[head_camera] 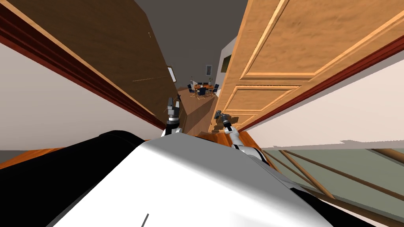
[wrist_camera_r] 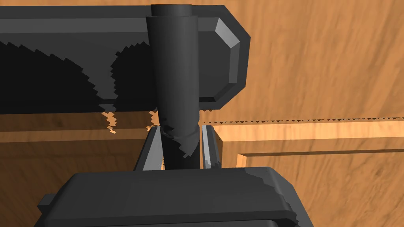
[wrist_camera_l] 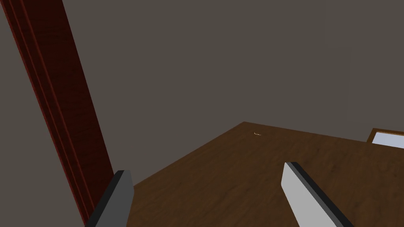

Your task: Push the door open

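The light, panelled wooden door (head_camera: 284, 43) takes up the right side of my head view. It stands aslant from its dark red frame (head_camera: 59, 63), and the passage beyond, with a far-off table (head_camera: 203, 87), shows between it and the dark brown wooden panel (head_camera: 98, 47) on the left. I judge the door partly open, with more swing to go. My right arm reaches to the door's free edge because the handle (wrist_camera_r: 173, 79) sits there, far from the hinges, where a push turns the leaf most easily. The right gripper (wrist_camera_r: 179, 128) is clamped around that dark round handle, its fingers (wrist_camera_r: 156, 149) pressed on either side just in front of the dark backplate (wrist_camera_r: 221, 51). That hold lets me steer the door rather than merely nudge it. The left gripper (head_camera: 173, 103) hangs beside the dark panel near the frame with its jaws spread wide and nothing between them. I judge it is parked there to stay clear of the door's sweep.
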{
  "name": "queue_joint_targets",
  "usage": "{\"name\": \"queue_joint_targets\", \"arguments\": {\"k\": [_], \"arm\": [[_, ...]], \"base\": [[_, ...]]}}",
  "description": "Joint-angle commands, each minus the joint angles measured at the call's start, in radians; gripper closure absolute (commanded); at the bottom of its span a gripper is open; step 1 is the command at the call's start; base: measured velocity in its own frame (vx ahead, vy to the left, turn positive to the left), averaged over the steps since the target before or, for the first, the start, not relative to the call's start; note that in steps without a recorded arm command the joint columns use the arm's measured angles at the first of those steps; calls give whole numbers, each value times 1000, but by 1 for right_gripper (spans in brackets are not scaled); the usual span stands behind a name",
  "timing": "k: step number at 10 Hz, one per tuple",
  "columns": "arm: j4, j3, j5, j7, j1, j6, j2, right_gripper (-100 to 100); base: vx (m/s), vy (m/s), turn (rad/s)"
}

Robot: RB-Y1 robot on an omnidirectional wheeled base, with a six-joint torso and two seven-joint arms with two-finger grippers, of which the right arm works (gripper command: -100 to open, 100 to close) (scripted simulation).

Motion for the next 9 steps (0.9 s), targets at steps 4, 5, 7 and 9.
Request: {"name": "queue_joint_targets", "arguments": {"k": [4, 5, 7, 9], "arm": [[5, -60, -38, 47, -10, 14, -14, 100], [5, -60, -38, 47, -10, 14, -14, 100], [8, -80, -52, 65, -9, 20, -16, 100], [10, -101, -66, 84, -8, 26, -19, 100]], "base": [[193, 116, -50], [139, 103, -50], [71, 54, -12], [123, 96, -71]]}}
